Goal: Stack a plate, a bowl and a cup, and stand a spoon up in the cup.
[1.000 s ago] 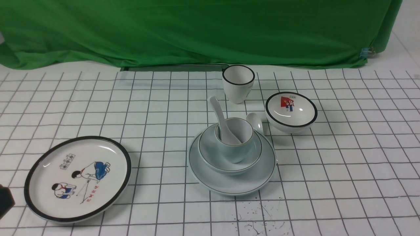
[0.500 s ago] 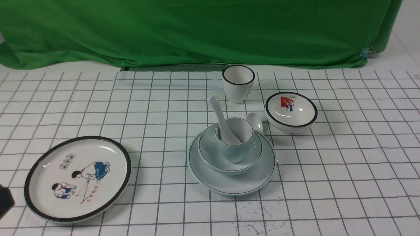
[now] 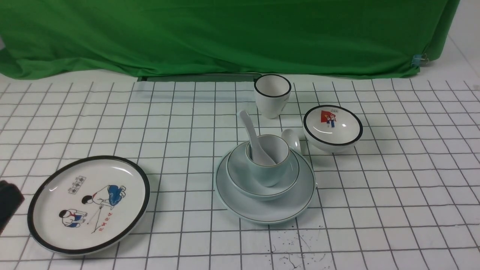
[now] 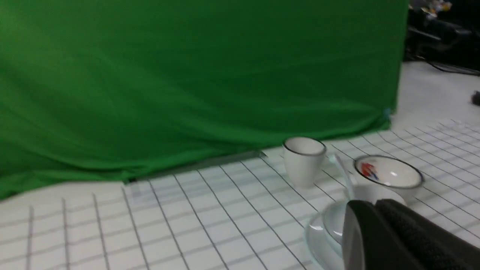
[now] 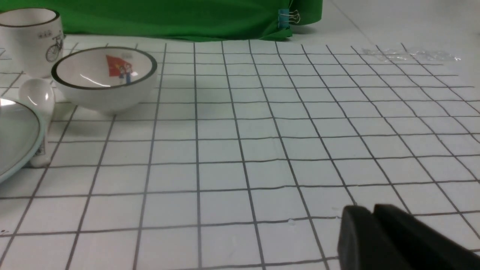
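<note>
The pale blue-white plate (image 3: 285, 204) lies mid-table. The grey-blue bowl (image 3: 240, 176) sits in it, and the pale blue cup (image 3: 268, 172) stands in the bowl. The white spoon (image 3: 250, 132) stands in the cup with its handle leaning up and left. My left gripper (image 4: 369, 206) is shut and empty; in the front view its dark tip (image 3: 8, 204) shows at the far left edge, far from the stack. My right gripper (image 5: 369, 212) is shut and empty over bare cloth, out of the front view. The plate's edge (image 5: 15, 138) shows in the right wrist view.
A black-rimmed plate with cartoon children (image 3: 88, 204) lies front left, next to my left gripper. A black-rimmed white cup (image 3: 272, 95) and a flag-picture bowl (image 3: 332, 127) stand behind the stack. A second white spoon (image 3: 291, 139) lies by the plate. Green cloth (image 3: 225, 33) hangs behind.
The dark tip of my left gripper at the front view's left edge has risen and shows more. The stack and the other dishes have not moved.
</note>
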You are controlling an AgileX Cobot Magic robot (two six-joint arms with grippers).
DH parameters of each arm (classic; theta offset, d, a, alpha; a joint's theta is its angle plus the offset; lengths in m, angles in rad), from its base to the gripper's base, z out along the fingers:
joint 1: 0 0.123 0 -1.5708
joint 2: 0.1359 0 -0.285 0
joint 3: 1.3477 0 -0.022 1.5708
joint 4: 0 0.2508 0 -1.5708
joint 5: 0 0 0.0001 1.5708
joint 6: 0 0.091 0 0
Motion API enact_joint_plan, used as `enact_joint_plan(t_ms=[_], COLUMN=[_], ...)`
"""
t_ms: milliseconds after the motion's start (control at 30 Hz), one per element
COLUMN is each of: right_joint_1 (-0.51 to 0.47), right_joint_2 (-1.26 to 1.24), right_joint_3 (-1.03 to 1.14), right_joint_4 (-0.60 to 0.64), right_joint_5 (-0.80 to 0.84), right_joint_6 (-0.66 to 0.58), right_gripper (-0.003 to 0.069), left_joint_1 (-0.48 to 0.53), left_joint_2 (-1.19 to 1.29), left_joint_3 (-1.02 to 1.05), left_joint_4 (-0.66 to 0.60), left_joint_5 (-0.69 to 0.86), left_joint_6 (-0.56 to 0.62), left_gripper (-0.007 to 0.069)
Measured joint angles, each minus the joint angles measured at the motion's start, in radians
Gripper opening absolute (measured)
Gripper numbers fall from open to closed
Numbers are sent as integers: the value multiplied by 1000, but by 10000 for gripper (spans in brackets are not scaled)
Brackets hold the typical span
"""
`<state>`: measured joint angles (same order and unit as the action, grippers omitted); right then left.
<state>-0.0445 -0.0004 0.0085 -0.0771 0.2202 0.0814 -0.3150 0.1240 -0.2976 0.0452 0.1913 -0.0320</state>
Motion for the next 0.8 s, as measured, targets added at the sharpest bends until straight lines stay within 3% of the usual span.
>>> enact_joint_plan(t_ms=[100,167,300,467,567,800], right_joint_1=[0,0,0,0,0,0], right_joint_2=[0,0,0,0,0,0], right_joint_3=[0,0,0,0,0,0], right_joint_4=[0,0,0,0,1,1], right_joint_5=[0,0,0,0,1,1], right_joint_6=[0,0,1,0,0,0], right_gripper=[93,101,108,124,133,155], left_joint_1=[147,261,376,397,397,397], left_joint_2=[0,-9,-49,-118,-123,-123], left_joint_3=[96,158,240,300,303,304], left_joint_4=[-83,-106,-93,-87,-90,-135], left_joint_5=[-159,-205,-212,-203,-121,43], left_joint_6=[89,79,32,18,17,116], left_gripper=[-28,-28,-28,-28,-28,-28])
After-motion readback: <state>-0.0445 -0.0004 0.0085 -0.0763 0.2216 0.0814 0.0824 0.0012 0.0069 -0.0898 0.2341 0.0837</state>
